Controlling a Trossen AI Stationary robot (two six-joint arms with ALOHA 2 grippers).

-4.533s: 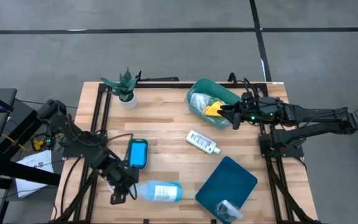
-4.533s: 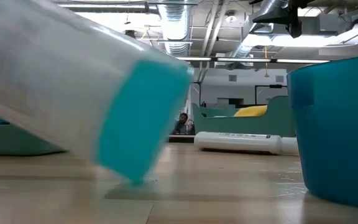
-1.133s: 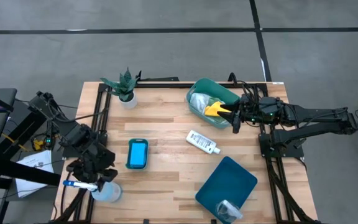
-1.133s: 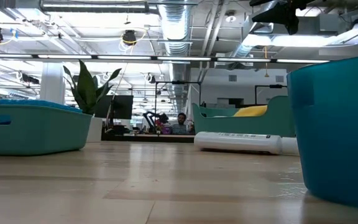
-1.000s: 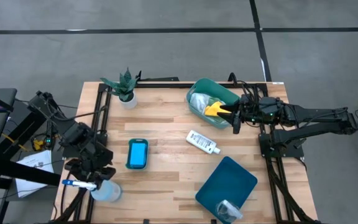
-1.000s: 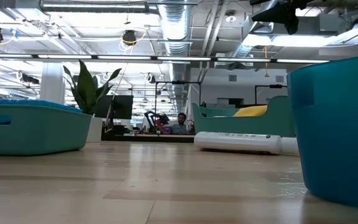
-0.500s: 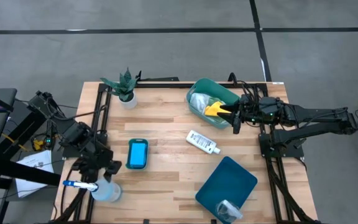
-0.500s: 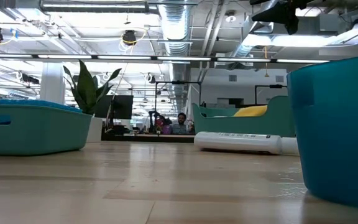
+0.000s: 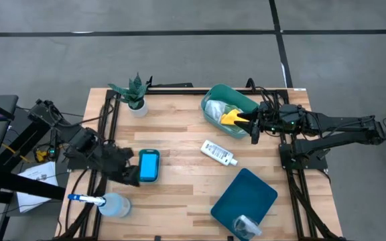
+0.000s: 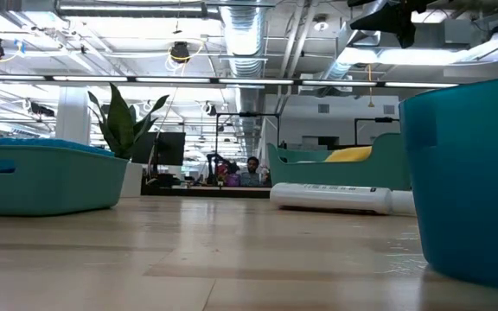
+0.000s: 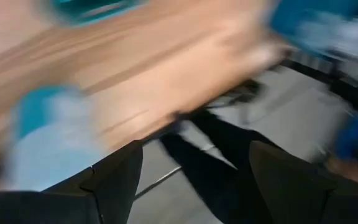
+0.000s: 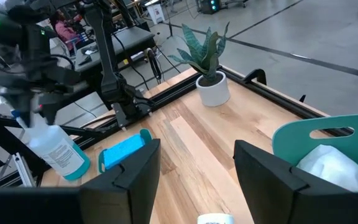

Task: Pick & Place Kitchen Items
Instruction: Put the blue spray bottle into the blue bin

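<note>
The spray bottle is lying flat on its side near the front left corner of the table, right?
Not quite. The spray bottle is near that corner, but it stands upright, as the right wrist view shows. The left gripper is open beside it.

I can read no words, numbers or brand anywhere: the small white bottle (image 9: 218, 152) lying on my table carries dark print on its label, and the pale-blue spray bottle (image 9: 114, 204) has a label too, but both are too small to make out.

Overhead looks straight down; low camera level across table (image 10: 232, 259); wrists face forward.
</note>
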